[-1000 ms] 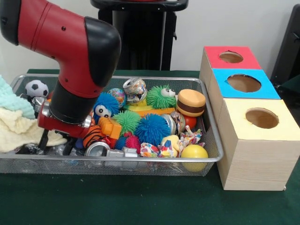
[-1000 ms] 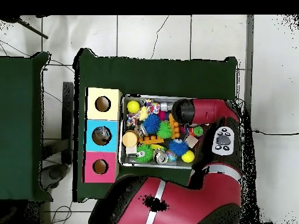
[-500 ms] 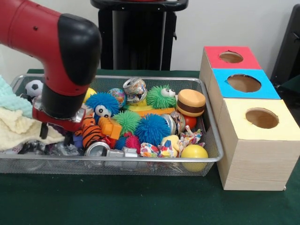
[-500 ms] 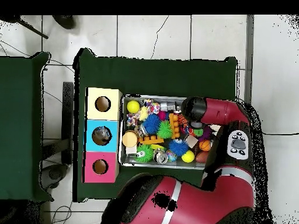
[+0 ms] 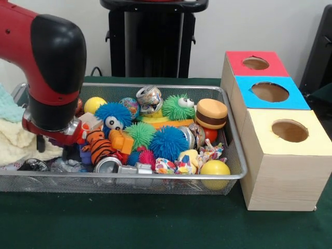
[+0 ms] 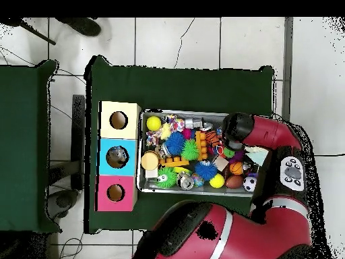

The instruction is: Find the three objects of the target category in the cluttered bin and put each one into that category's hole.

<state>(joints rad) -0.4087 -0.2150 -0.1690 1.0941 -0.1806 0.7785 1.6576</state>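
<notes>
The silver wire-mesh bin (image 5: 155, 87) is full of toys. Among them are blue spiky balls (image 5: 168, 141), green spiky balls (image 5: 178, 107), a burger toy (image 5: 211, 113), a crushed can (image 5: 149, 98), a second can (image 5: 107, 164), a tiger-striped toy (image 5: 98, 145) and yellow balls (image 5: 215, 167). My gripper (image 5: 52, 148) is down inside the bin's left end, under the red and black wrist, beside the tiger-striped toy. In the overhead view the arm (image 6: 237, 129) covers the gripper at the right end of the bin (image 6: 182, 112).
Three wooden boxes with round holes stand beside the bin: red top (image 5: 236, 58), blue top (image 5: 246, 88), yellow top (image 5: 259, 120). Pale cloths (image 5: 15, 140) lie at the bin's left end. A soccer ball (image 6: 250, 182) shows in the overhead view. The black pedestal (image 5: 153, 36) stands behind.
The arm has moved toward the bin's left end in the front view, uncovering a yellow ball and the tiger-striped toy. It now hides the soccer ball in that view.
</notes>
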